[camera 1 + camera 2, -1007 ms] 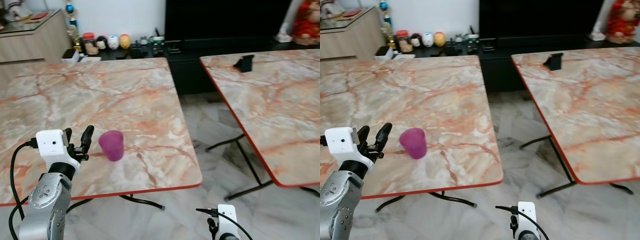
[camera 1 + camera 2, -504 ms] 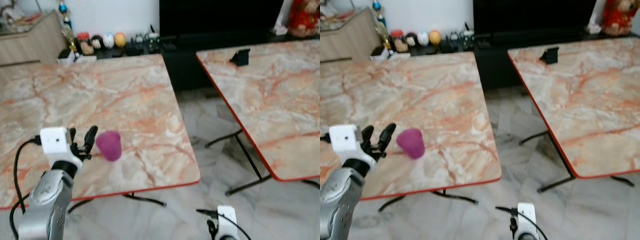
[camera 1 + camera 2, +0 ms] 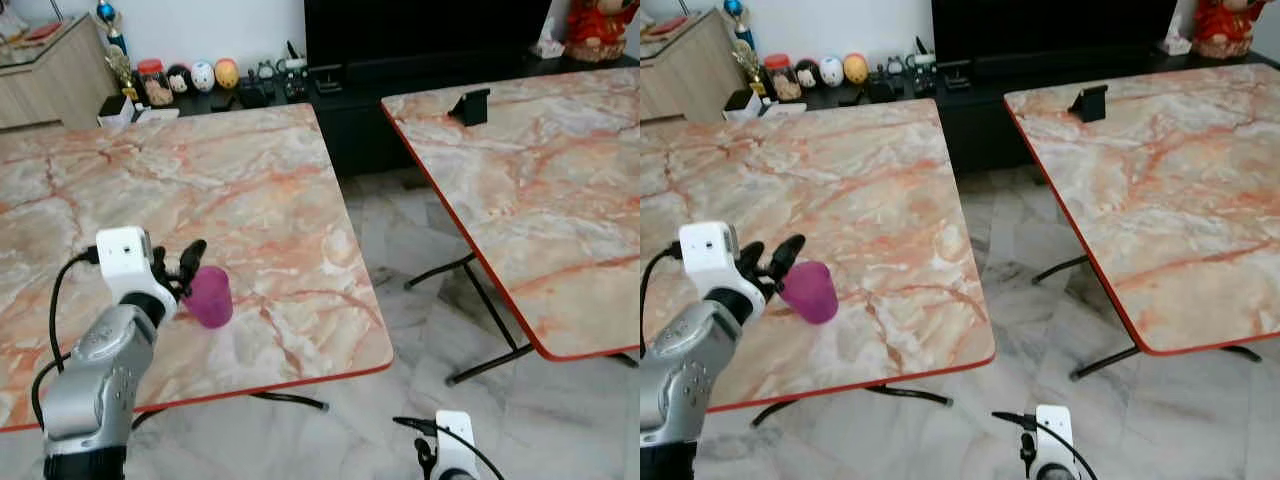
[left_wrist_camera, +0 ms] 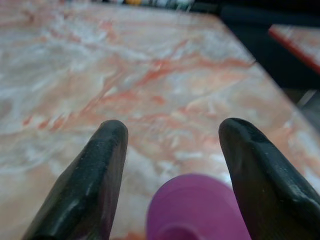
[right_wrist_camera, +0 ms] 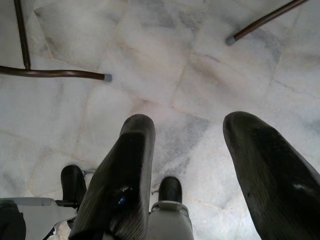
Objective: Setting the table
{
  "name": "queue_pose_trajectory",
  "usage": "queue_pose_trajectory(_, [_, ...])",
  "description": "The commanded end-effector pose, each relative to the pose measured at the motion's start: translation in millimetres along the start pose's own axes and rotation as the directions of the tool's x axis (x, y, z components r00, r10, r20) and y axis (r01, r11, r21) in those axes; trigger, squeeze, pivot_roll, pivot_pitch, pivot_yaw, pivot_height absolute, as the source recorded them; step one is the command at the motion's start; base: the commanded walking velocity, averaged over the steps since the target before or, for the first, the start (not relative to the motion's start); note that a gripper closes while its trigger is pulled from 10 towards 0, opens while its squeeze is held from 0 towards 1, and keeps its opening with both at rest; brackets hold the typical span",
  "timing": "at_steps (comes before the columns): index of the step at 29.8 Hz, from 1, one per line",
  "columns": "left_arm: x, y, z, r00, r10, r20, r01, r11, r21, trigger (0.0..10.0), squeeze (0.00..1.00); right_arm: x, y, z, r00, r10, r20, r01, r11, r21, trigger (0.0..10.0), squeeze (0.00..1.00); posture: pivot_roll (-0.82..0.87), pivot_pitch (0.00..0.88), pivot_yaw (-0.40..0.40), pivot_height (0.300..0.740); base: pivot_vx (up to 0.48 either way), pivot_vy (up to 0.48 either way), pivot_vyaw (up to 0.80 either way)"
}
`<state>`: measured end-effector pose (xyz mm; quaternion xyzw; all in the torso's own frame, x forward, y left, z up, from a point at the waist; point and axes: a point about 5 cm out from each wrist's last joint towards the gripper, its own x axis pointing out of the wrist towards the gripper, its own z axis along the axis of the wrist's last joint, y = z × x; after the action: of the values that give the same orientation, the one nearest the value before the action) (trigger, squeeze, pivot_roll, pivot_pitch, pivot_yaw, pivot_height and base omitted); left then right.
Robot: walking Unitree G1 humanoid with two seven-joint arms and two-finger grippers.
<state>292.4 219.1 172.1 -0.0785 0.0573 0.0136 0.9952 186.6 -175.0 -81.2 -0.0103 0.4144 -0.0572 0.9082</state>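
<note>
Purple cup upright near the front edge of the marble counter, just ahead of the left gripper, nearer arm by far. Fingers spread, gripping nothing; wrist view puts cup between them. Right gripper hanging released over the floor.

The left arm is shiny silver with a white box, a black cable, and black fingers.
</note>
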Motion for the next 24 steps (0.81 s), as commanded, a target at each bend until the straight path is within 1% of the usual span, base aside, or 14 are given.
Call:
queue_pose_trajectory(1, [0.4, 7.5, -1, 0.997, 0.039, -0.064, -0.039, 0.999, 0.010, 10.0, 0.00, 0.5, 1.5, 1, 1.000, 0.004, -0.005, -0.004, 1.000, 0.010, 10.0, 0.00, -0.02, 0.000, 0.065, 0.740, 0.000, 0.000, 0.00])
queue_pose_trajectory(4, [0.2, 8.4, -5, 0.992, 0.037, -0.119, -0.036, 0.999, 0.015, 10.0, 0.00, 0.5, 1.7, 1, 1.000, 0.006, -0.007, -0.006, 1.000, 0.010, 10.0, 0.00, -0.02, 0.000, 0.065, 0.740, 0.000, 0.000, 0.00])
queue_pose_trajectory(7, [-0.5, 7.0, -10, 0.983, 0.022, -0.182, -0.023, 1.000, -0.002, 10.0, 0.00, 0.5, 2.0, 1, 1.000, 0.010, -0.011, -0.010, 1.000, 0.008, 10.0, 0.00, -0.01, 0.000, 0.065, 0.740, 0.000, 0.000, 0.00])
queue_pose_trajectory(9, [-0.7, 6.6, -11, 0.981, 0.023, -0.191, -0.022, 1.000, 0.007, 10.0, 0.00, 0.5, 2.1, 1, 1.000, 0.011, -0.012, -0.011, 1.000, 0.008, 10.0, 0.00, -0.01, 0.000, 0.065, 0.740, 0.000, 0.000, 0.00])
queue_pose_trajectory(21, [-1.1, 7.0, -12, 0.967, 0.038, -0.250, -0.043, 0.999, -0.014, 10.0, 0.00, 0.8, 2.4, 1, 1.000, 0.014, -0.013, -0.014, 1.000, 0.006, 10.0, 0.00, -0.01, 0.000, 0.066, 0.740, 0.000, 0.000, 0.00])
queue_pose_trajectory(24, [-3.4, 9.2, -18, 0.959, 0.045, -0.281, -0.052, 0.999, -0.017, 10.0, 0.00, 0.8, 2.4, 1, 1.000, 0.016, -0.013, -0.016, 1.000, 0.007, 10.0, 0.00, -0.02, 0.000, 0.067, 0.740, 0.000, 0.000, 0.00])
